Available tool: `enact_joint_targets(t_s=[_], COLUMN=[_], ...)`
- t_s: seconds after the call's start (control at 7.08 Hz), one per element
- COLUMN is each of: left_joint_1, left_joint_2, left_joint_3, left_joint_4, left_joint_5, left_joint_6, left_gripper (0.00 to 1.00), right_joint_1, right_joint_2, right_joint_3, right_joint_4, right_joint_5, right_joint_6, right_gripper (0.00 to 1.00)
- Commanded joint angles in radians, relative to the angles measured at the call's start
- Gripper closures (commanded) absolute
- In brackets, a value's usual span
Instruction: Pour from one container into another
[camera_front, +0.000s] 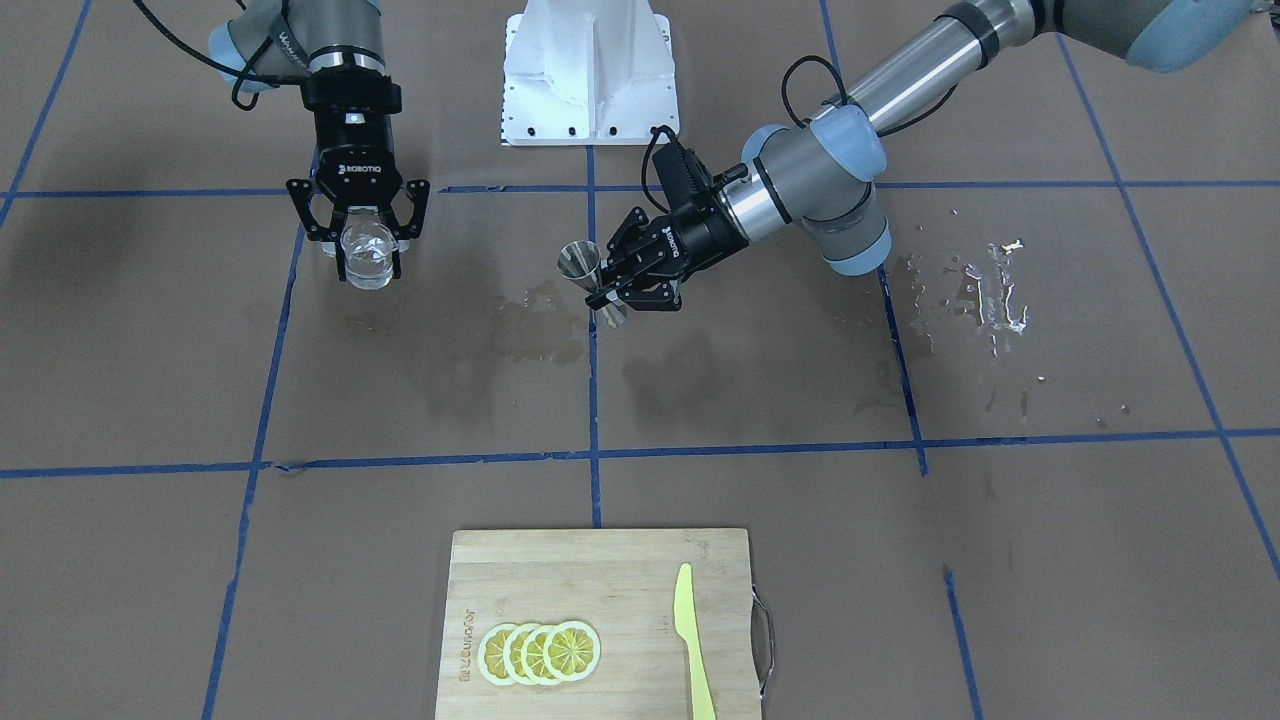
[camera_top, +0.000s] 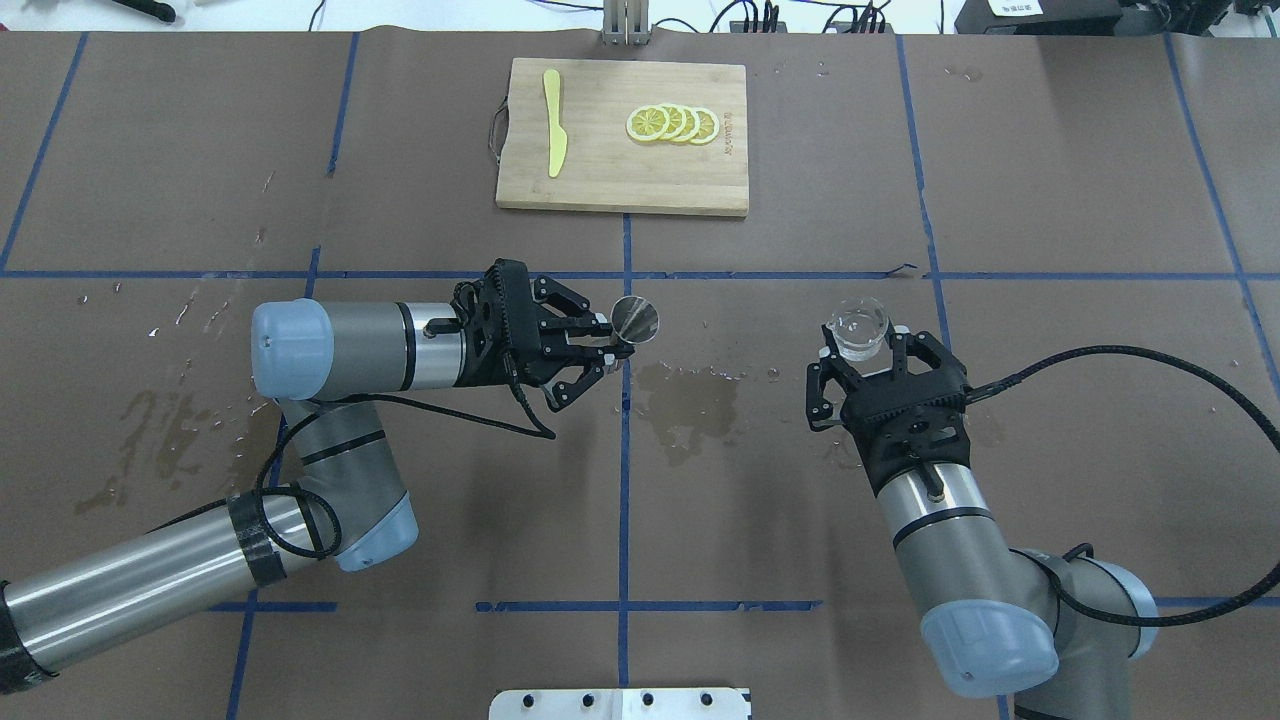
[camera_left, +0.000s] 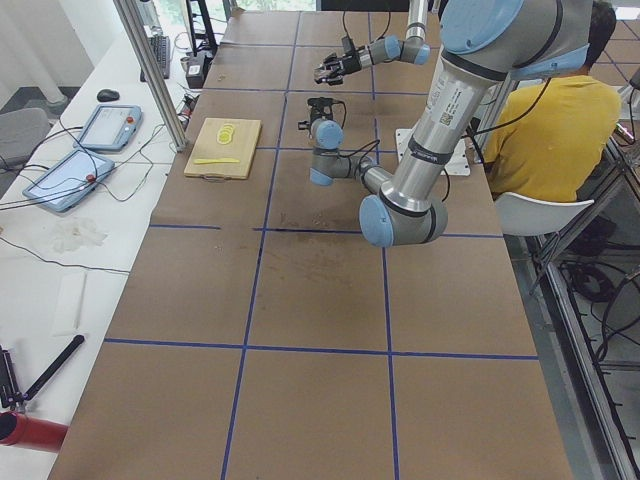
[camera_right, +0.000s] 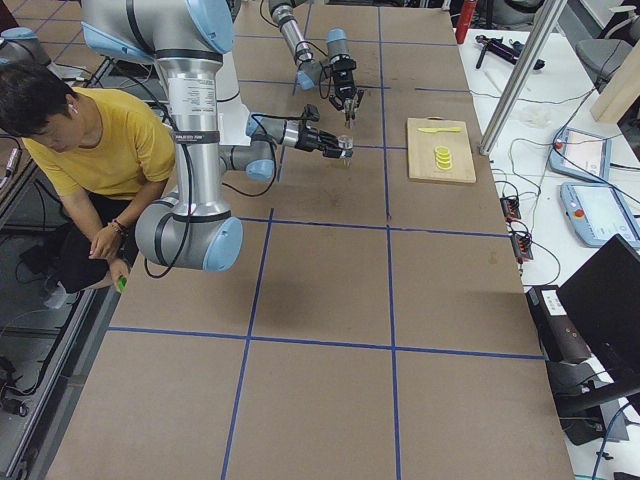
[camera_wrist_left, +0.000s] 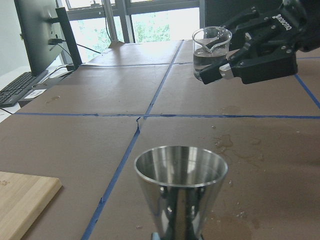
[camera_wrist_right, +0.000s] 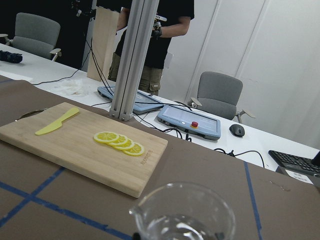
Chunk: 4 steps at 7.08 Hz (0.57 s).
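Brown paper covers the table (camera_top: 1050, 200), ruled into squares by blue tape. Wet patches (camera_top: 690, 400) darken it near the middle, and more show at the left side, so spills happen easily on this rig. At the far edge lies a wooden cutting board (camera_top: 620, 190), which plays no part in this step.

My right gripper (camera_top: 860, 350) is clamped on the clear cup (camera_top: 857, 327), held upright to the right of centre and, by the left wrist view, above the table. My left gripper (camera_top: 605, 350) reaches in sideways and is clamped at the waist of the steel jigger (camera_top: 635, 318), mouth up, close to the centre tape line. The two vessels are well apart.

The cup (camera_wrist_left: 211, 52) looks partly filled with clear liquid; the jigger (camera_wrist_left: 181, 195) shows a bare inner wall. The cup's pouring lip seems to face left, toward the jigger.

To pour well, I judge that I should:
- carry the cup level to the left until its lip sits just above the jigger's rim
- keep the jigger steady and upright
- tip slowly about the lip, since the mouth is narrow
- stop short of the brim

Lemon slices (camera_top: 672, 124) and a yellow knife (camera_top: 553, 135) rest on the board.
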Motion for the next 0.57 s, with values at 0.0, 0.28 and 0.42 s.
enact_joint_targets(t_s=[0.0,0.28,0.42], left_joint_1=[0.001,0.002,0.004], left_joint_2=[0.000,0.002,0.002], left_joint_3=[0.000,0.000,0.000], left_joint_4=[0.000,0.000,0.000], left_joint_5=[0.000,0.000,0.000], left_joint_6=[0.000,0.000,0.000], left_gripper=[1.00,1.00,1.00], right_joint_1=[-0.002,-0.001,-0.004], right_joint_2=[0.113,0.260,0.275], right_joint_3=[-0.002,0.001,0.001], right_joint_4=[-0.078,-0.301,-0.324], right_joint_5=[0.011,0.012,0.012], right_joint_6=[-0.079,-0.079,-0.081], right_gripper=[1.00,1.00,1.00])
